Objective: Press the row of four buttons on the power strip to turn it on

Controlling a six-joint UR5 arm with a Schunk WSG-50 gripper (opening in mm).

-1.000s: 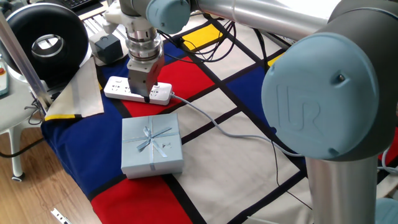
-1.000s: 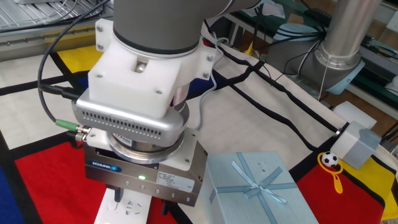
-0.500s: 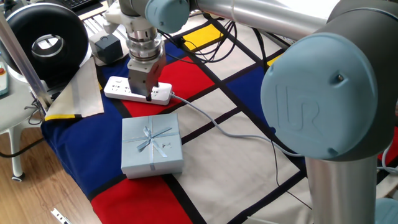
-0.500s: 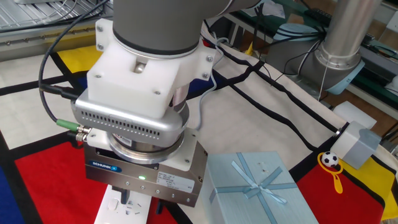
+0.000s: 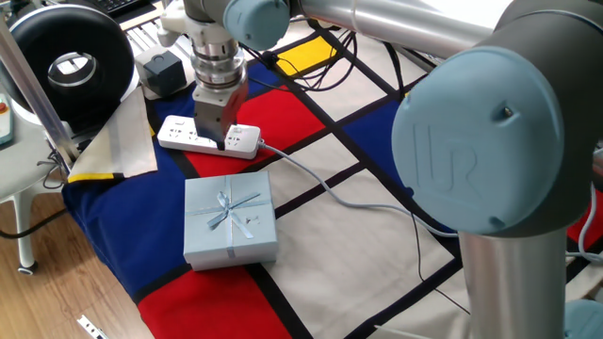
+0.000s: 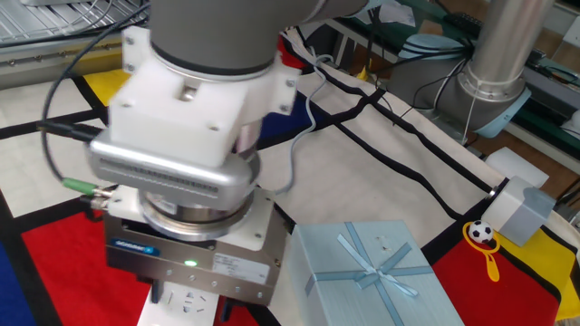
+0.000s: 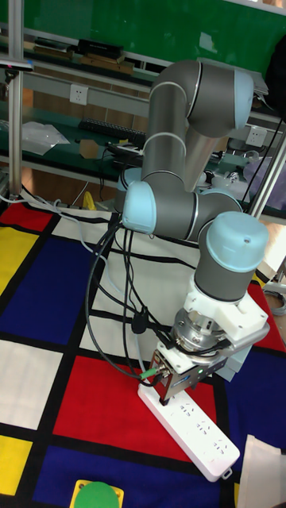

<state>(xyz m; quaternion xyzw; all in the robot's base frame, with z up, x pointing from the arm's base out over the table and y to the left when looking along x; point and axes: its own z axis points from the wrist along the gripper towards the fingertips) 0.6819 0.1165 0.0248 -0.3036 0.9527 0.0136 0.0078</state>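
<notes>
The power strip is a slim white bar lying on the red and blue cloth, with its pale grey cable trailing right. It also shows in the tall fixed view as the strip, and at the bottom edge of the other fixed view. My gripper points straight down with its tips on or just above the strip, near the cable end. The four buttons are too small to pick out. The gripper's body hides the fingertips, so no gap or contact shows.
A pale blue gift box with a ribbon lies just in front of the strip. A black round device and a black adapter sit behind left. A big green button on a yellow box stands near the strip's other side.
The gripper has barely moved. The strip and the gift box have not moved.
</notes>
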